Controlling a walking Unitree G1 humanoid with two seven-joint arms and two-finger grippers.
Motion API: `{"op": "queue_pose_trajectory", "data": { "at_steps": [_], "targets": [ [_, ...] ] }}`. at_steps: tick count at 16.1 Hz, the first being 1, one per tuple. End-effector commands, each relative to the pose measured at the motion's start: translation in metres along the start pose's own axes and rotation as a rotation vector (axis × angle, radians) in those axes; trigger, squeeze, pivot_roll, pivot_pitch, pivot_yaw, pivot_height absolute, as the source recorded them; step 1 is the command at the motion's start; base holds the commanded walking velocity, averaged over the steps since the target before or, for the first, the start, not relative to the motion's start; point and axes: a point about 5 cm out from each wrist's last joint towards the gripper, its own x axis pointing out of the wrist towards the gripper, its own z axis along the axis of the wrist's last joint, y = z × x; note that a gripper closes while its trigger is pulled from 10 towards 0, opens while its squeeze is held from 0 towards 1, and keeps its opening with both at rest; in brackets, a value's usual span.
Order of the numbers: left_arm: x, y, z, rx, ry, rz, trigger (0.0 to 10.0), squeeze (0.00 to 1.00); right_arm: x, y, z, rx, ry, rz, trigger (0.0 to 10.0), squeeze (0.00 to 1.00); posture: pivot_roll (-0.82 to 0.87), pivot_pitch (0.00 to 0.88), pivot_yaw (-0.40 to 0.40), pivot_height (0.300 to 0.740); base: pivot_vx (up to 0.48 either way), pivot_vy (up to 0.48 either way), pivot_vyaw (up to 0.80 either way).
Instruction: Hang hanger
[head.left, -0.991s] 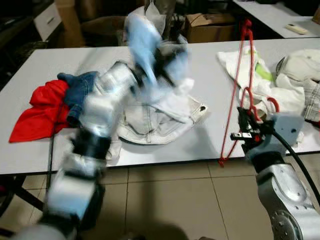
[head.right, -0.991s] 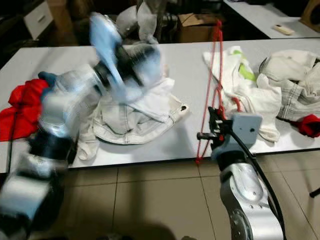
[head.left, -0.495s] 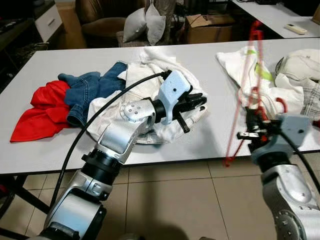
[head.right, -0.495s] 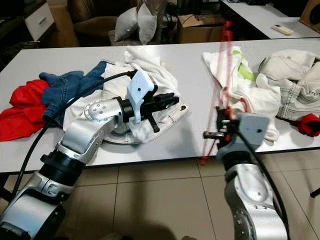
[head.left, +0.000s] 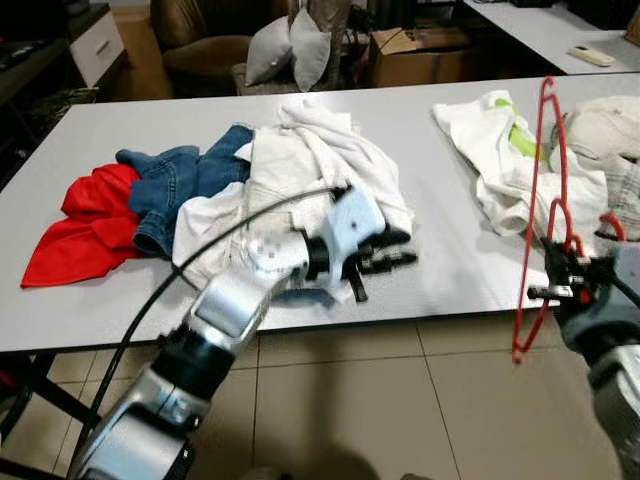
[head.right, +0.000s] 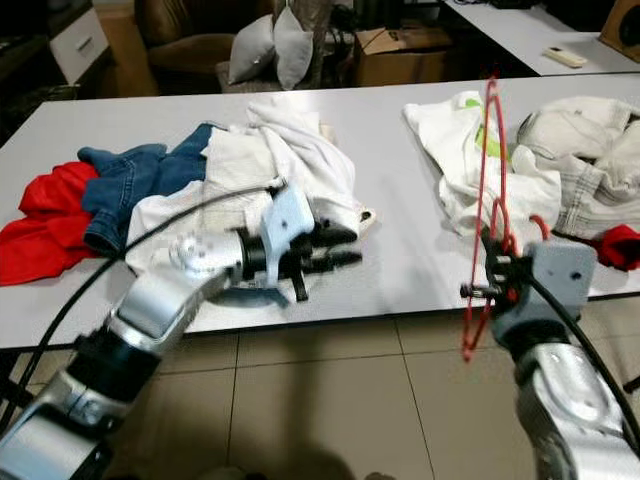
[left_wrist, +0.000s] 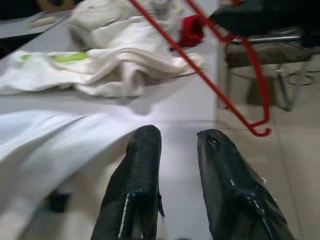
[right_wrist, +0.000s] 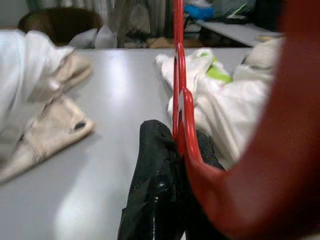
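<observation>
Grey table (head.left: 100, 130) spans the frame. At left, a red garment (head.left: 75, 225) touching blue jeans (head.left: 175, 190); at centre, a heap of white clothes (head.left: 300, 175). Left gripper (head.left: 395, 262) lies low over the table's near edge, just right of the heap, fingers slightly parted. At right edge, right gripper (head.left: 558, 280) clamps a red hanger (head.left: 545, 200), held roughly upright, hook near the gripper. More white clothes (head.left: 500, 160) at upper right.
</observation>
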Motion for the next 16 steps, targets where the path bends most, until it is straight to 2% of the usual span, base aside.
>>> {"op": "queue_pose_trajectory", "data": {
  "at_steps": [1, 4, 7, 8, 9, 10, 11, 12, 13, 14, 16],
  "targets": [
    [-0.002, -0.006, 0.005, -0.016, -0.026, -0.032, 10.0, 0.0, -0.005, 0.0, 0.002, 0.002, 0.005, 0.035, 10.0, 0.0, -0.18, 0.001, 0.084, 0.74, 0.0, 0.0, 0.0],
    [-0.011, -0.016, 0.001, -0.06, -0.037, -0.036, 10.0, 0.0, -0.013, -0.002, 0.001, -0.015, 0.024, 0.047, 10.0, 0.0, -0.2, 0.015, 0.081, 0.74, 0.0, 0.0, 0.0],
    [-0.04, -0.005, -0.011, -0.073, 0.044, 0.145, 10.0, 0.0, -0.019, 0.005, 0.002, 0.007, 0.011, 0.065, 10.0, 0.0, -0.2, 0.027, 0.071, 0.74, 0.0, 0.0, 0.0],
    [-0.049, 0.0, -0.017, -0.112, 0.081, 0.227, 10.0, 0.0, -0.019, 0.008, 0.002, 0.016, 0.007, 0.069, 10.0, 0.0, -0.19, 0.032, 0.065, 0.74, 0.0, 0.0, 0.0],
    [-0.051, 0.001, -0.021, -0.168, 0.087, 0.268, 10.0, 0.67, -0.019, 0.01, 0.002, 0.024, 0.005, 0.071, 10.0, 0.0, -0.19, 0.033, 0.063, 0.74, 0.0, 0.0, 0.0],
    [-0.052, 0.0, -0.023, -0.193, 0.088, 0.283, 10.0, 1.0, -0.018, 0.011, 0.002, 0.027, 0.005, 0.072, 10.0, 0.0, -0.19, 0.033, 0.063, 0.74, 0.0, 0.0, 0.0],
    [-0.05, -0.002, -0.025, -0.217, 0.097, 0.288, 10.0, 1.0, -0.018, 0.012, 0.002, 0.028, 0.005, 0.074, 10.0, 0.0, -0.19, 0.035, 0.061, 0.74, 0.0, 0.0, 0.0],
    [-0.041, -0.011, -0.027, -0.276, 0.085, 0.297, 10.0, 1.0, -0.018, 0.013, 0.002, 0.029, 0.004, 0.077, 10.0, 0.0, -0.19, 0.035, 0.061, 0.74, 0.0, 0.0, 0.0],
    [-0.035, -0.015, -0.026, -0.297, 0.07, 0.293, 10.0, 0.23, -0.018, 0.013, 0.003, 0.028, 0.002, 0.076, 10.0, 0.0, -0.2, 0.035, 0.061, 0.74, 0.0, 0.0, 0.0],
    [-0.031, -0.017, -0.025, -0.329, 0.062, 0.3, 10.0, 0.0, -0.018, 0.012, 0.003, 0.027, 0.002, 0.074, 10.0, 0.0, -0.2, 0.035, 0.062, 0.74, 0.0, 0.0, 0.0],
    [-0.025, -0.018, -0.027, -0.355, 0.085, 0.321, 10.0, 0.0, -0.019, 0.012, 0.003, 0.024, 0.001, 0.071, 10.0, 0.0, -0.2, 0.034, 0.063, 0.74, 0.0, 0.0, 0.0]
  ]
}}
